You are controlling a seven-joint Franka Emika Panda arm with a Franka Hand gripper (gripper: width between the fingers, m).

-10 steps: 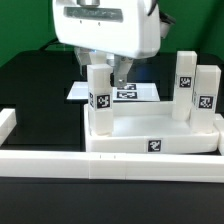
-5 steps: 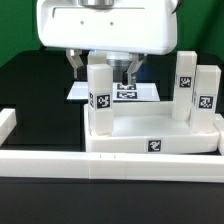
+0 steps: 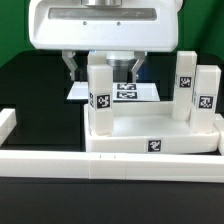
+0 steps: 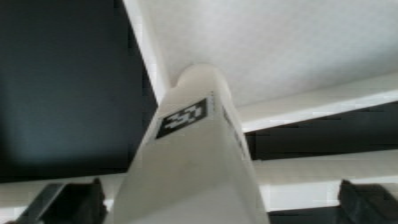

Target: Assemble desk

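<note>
So the pincer (image 3: 101, 68) is hanging wide open over the near-left short square white plastic leg (image 3: 99, 97), one dark finger (image 3: 70, 66) on each side of its top and neither touching it. That leg stands upright in the large white rectangular tray-like plastic tabletop (image 3: 152, 143), which sits on the black table (image 3: 35, 85) a little behind the long low white border wall (image 3: 60, 160). Two more white tagged legs (image 3: 186, 85) stand upright at the exterior view's right. The flat white marker board (image 3: 128, 92) lies behind. In the wrist view the leg (image 4: 187, 140) rises between the fingertips (image 4: 54, 203).
</note>
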